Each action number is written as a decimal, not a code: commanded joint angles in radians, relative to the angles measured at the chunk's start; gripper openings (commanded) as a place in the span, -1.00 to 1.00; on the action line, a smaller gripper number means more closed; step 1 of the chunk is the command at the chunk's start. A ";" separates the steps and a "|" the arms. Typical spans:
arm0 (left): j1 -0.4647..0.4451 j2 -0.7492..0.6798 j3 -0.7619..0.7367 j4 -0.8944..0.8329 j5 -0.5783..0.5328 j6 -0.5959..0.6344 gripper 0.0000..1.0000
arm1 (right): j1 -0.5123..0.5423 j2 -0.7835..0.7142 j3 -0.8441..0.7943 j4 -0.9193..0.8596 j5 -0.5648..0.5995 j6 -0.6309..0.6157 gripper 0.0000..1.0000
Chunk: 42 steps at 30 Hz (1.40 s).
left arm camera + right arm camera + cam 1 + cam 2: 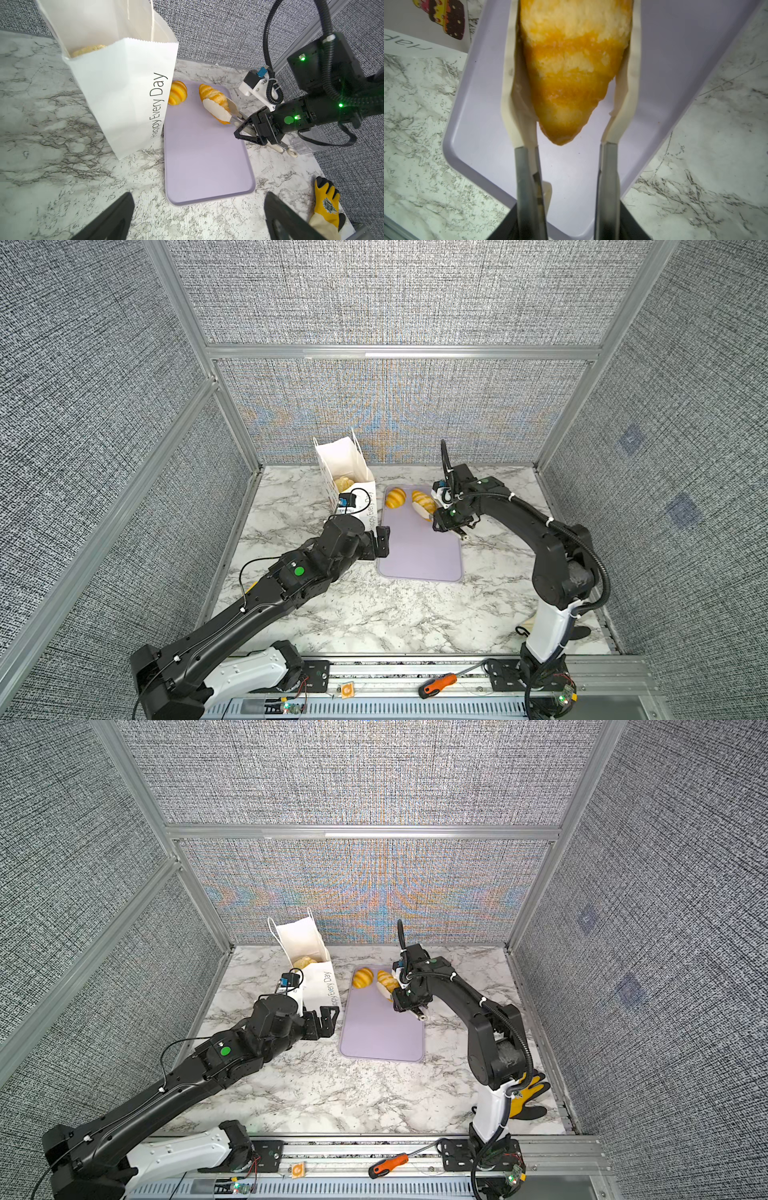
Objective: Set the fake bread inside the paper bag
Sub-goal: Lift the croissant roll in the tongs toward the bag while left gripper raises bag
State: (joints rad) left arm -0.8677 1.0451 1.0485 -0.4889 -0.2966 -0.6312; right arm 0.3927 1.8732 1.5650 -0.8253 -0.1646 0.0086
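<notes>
I am looking into a booth of grey woven panels on aluminium framing, working over a white marble-patterned tabletop [353,614]. One croissant [571,72] of the fake bread is sitting at the far end of the lilac tray [205,166], caught lengthwise between the cream tips of the tongs [216,110]. In the right wrist view both tips are pressing against its flanks and its pointed end is facing the camera. I cannot tell whether it is resting on the tray or lifted just off it.

The right gripper [249,128] is clamping the metal arms of the tongs, its jaws partly closed around them, reaching in from the tray's right edge. A second croissant [395,498] is lying just beside the first on the bag's side, also at the tray's far end and apart from the tongs.

The paper bag [124,89] is standing upright just left of the tray with its mouth open and "Happy Every Day" running up its side. I am seeing at least one pale pastry [304,961] lying inside it. The left gripper [322,1023] is hovering near the bag's near corner and the tray's left edge, jaws spread wide with nothing between them.

A yellow-and-black glove [530,1096] is lying near the table's right edge, partly hidden by the right arm. An orange-handled screwdriver [440,684] is lying on the front rail.
</notes>
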 commanded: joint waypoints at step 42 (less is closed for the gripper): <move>0.283 -0.005 0.324 -0.298 0.099 0.190 0.99 | 0.113 -0.348 0.026 -0.022 -0.149 0.030 0.00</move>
State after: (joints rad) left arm -0.6029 1.0363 1.3624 -0.7696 -0.2432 -0.4721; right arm 0.4950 1.5433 1.5772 -0.8505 -0.2958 0.0437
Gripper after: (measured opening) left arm 0.994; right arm 0.502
